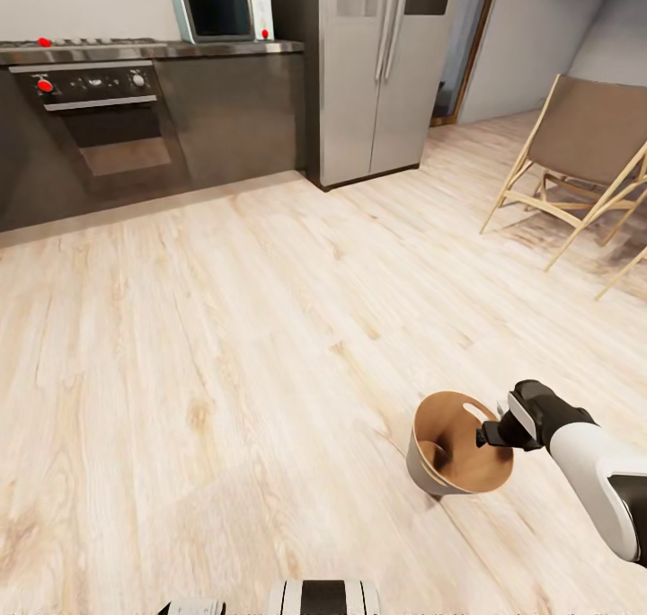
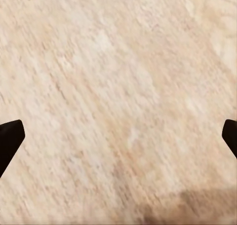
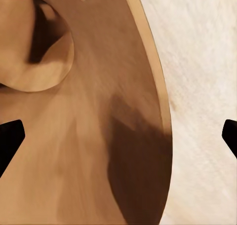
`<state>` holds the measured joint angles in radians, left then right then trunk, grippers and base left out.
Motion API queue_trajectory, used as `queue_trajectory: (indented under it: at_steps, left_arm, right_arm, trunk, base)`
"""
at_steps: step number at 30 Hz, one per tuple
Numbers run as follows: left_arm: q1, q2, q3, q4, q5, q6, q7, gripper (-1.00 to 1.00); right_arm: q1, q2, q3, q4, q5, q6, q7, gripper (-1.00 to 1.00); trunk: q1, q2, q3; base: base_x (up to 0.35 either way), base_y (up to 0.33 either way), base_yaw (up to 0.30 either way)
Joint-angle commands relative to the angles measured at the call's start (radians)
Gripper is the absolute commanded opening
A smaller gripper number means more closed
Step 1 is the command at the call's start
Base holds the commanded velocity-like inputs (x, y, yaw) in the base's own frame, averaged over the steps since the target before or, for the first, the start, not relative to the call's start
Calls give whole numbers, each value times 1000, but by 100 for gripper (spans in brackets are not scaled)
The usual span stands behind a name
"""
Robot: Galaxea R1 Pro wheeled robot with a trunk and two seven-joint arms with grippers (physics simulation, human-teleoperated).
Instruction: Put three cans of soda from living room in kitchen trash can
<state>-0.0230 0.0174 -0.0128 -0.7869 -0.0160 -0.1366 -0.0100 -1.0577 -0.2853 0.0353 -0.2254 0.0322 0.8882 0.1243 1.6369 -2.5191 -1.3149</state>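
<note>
Kitchen wood floor [image 1: 225, 345] bears the tash can [image 1: 427, 467]; right gripper [image 1: 490, 433] spread wide, empty, above.

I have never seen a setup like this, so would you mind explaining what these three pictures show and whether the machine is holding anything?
These are simulator renders of a wheeled two-armed robot in a kitchen. The large picture comes from a camera on its head, looking down at a wood floor, with an oven, a microwave, a fridge and a folding chair around. The right gripper hangs over the mouth of the trash can, a grey bin standing on the floor. The right wrist camera looks down into its orange-brown inside; the jaws are wide apart with nothing between them. The left wrist camera sees bare floor between the open left gripper.
</note>
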Motion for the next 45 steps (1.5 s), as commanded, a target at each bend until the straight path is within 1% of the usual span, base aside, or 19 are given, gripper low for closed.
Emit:
queue_trajectory:
  at_steps: [1,9,15,22,39,42,45]
  left_arm:
    - [0,0,0,0,0,-1,0,100]
    - [0,1,-1,0,2,-3,1,100]
    - [0,1,-1,0,1,-3,0,100]
    - [0,1,0,0,1,-2,-1,100]
    - [1,1,-1,-1,2,-3,-1,100]
    - [0,1,0,0,1,-3,-1,100]
    - [0,1,0,0,1,-2,-1,100]
  right_arm:
    - [0,0,0,0,0,0,0,100]
    - [1,2,1,-2,0,0,0,100]
    - [1,-2,0,-4,0,0,0,100]
    - [1,-5,0,-3,0,0,0,100]
    - [10,-5,0,-6,1,0,0,100]
    - [11,-4,0,-5,2,0,0,100]
    - [11,-4,0,-5,2,-1,0,100]
  trunk:
    - [0,0,0]
    - [0,0,0]
    - [0,0,0]
    - [3,-2,-27]
    - [3,-2,-27]
    - [4,-2,-39]
    - [4,-2,-39]
  base:
    - [0,0,0]
    - [0,0,0]
    - [0,0,0]
    - [0,0,0]
    - [0,0,0]
    - [0,0,0]
    - [0,0,0]
